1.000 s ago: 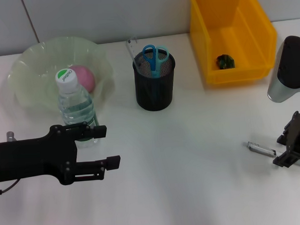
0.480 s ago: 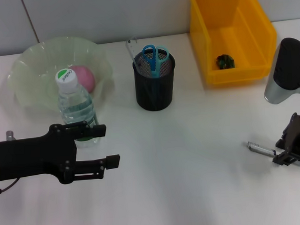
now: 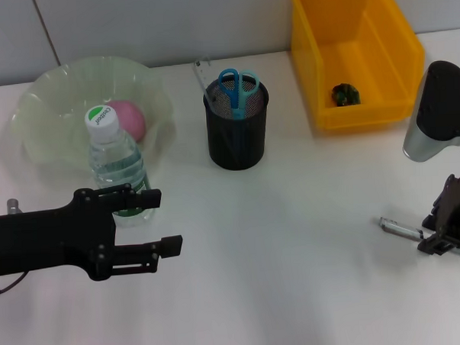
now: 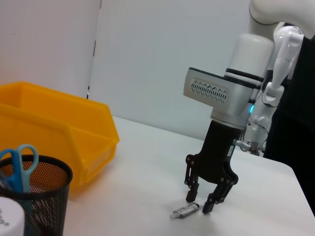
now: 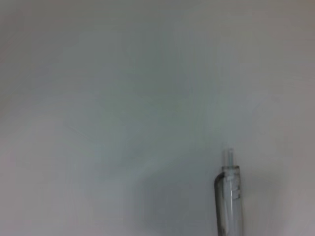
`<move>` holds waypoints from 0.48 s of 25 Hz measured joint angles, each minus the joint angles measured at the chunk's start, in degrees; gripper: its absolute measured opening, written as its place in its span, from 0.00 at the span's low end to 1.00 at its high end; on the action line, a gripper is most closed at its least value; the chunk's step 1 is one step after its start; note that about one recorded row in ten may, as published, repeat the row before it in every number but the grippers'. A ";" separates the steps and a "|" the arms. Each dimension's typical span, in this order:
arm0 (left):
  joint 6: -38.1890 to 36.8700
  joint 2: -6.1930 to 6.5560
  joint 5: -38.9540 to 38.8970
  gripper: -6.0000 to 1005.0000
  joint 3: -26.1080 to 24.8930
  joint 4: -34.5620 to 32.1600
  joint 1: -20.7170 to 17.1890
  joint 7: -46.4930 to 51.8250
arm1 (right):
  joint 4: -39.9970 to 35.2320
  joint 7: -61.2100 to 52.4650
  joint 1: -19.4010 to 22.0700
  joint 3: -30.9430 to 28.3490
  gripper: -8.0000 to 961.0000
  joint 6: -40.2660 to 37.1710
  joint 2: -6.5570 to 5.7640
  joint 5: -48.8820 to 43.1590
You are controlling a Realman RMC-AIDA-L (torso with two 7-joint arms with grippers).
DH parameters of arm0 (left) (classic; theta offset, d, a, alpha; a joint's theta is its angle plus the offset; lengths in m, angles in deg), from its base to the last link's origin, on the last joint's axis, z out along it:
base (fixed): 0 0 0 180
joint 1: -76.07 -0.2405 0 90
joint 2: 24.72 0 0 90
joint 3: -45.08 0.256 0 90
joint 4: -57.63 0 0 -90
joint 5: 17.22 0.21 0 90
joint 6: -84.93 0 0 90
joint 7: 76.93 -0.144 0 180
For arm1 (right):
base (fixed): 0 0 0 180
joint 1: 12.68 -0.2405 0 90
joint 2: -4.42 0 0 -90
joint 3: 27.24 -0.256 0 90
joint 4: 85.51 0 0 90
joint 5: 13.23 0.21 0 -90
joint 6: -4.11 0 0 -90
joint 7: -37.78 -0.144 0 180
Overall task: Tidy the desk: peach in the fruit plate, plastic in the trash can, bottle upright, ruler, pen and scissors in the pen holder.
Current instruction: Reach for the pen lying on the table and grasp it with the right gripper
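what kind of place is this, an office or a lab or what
Most likely a robot lab's mock office desk: a plain white table against a bare wall, holding a black mesh pen holder with blue-handled scissors, a yellow plastic bin, and a two-armed robot's right pincer over a clear pen.

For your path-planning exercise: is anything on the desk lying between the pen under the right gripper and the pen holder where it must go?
Nothing visible does. The pen lies on the table with the right gripper closing around it, and the white desk between it and the pen holder is bare. The yellow bin sits farther back, off that line.
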 joint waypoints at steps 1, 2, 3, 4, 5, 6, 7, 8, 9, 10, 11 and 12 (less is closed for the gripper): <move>-0.03 0.00 0.00 0.80 -0.05 -0.02 0.00 0.00 | 0.01 -0.01 -0.01 0.00 0.40 0.06 0.00 0.00; -0.05 0.00 0.00 0.80 -0.08 -0.04 0.00 0.01 | 0.01 -0.01 -0.02 0.00 0.40 0.09 0.00 0.00; -0.05 0.00 0.00 0.80 -0.08 -0.04 0.00 0.01 | 0.03 -0.01 -0.02 0.00 0.40 0.12 0.00 0.00; -0.05 0.00 0.01 0.80 -0.09 -0.04 0.00 0.02 | 0.07 -0.02 -0.03 0.10 0.40 0.22 0.00 0.00; -0.05 0.00 0.01 0.80 -0.09 -0.04 0.00 0.02 | 0.11 -0.02 -0.02 0.24 0.39 0.34 0.00 0.00; -0.06 0.00 0.01 0.80 -0.09 -0.04 0.00 0.04 | 0.17 -0.03 0.03 0.43 0.39 0.51 0.00 0.00; -0.08 0.00 0.01 0.80 -0.10 -0.04 0.00 0.06 | 0.20 -0.03 0.07 0.59 0.39 0.61 0.00 0.00; -0.11 0.00 0.00 0.80 -0.10 -0.06 0.00 0.09 | 0.22 -0.03 0.11 0.68 0.37 0.72 0.00 0.00; -0.12 0.00 0.01 0.80 -0.10 -0.07 0.00 0.10 | 0.22 -0.03 0.13 0.70 0.36 0.75 0.00 0.00; -0.13 0.00 0.01 0.80 -0.09 -0.09 0.00 0.13 | 0.22 -0.03 0.16 0.70 0.35 0.75 0.00 0.00; -0.14 0.00 0.01 0.80 -0.09 -0.10 0.00 0.15 | 0.22 -0.03 0.16 0.70 0.34 0.75 0.00 0.00; -0.14 0.00 0.01 0.80 -0.10 -0.10 0.00 0.17 | 0.22 -0.03 0.16 0.70 0.33 0.75 0.00 0.00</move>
